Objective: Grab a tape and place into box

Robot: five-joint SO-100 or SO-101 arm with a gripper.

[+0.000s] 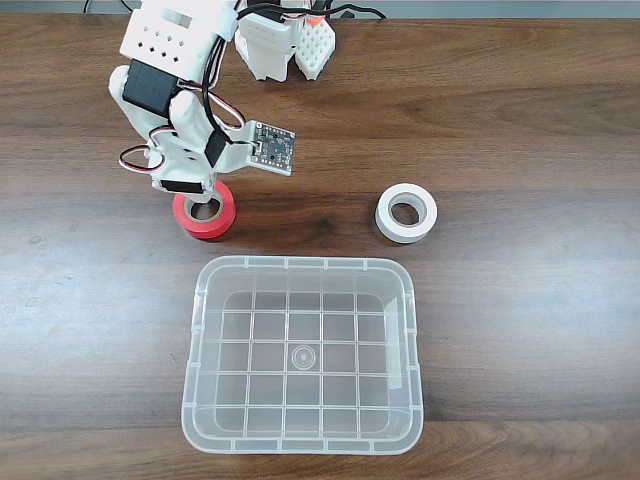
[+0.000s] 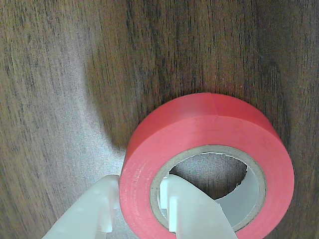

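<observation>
The red tape (image 1: pixel 226 216) lies flat on the dark wooden table, left of centre in the fixed view. The white arm reaches down onto it from above, and my gripper (image 1: pixel 201 199) sits at the roll's upper rim. In the wrist view the tape (image 2: pixel 214 124) is large. One white finger (image 2: pixel 174 209) is inside the grey core and the other finger (image 2: pixel 102 209) is against the outer left wall. My gripper (image 2: pixel 139 201) is shut on that wall. The clear box (image 1: pixel 300 263) stands just below the tape with nothing in it.
A white tape roll (image 1: pixel 400 232) lies to the right of the red one, above the box's right corner. The arm's white base (image 1: pixel 280 45) stands at the table's top edge. Bare wood surrounds the box on both sides.
</observation>
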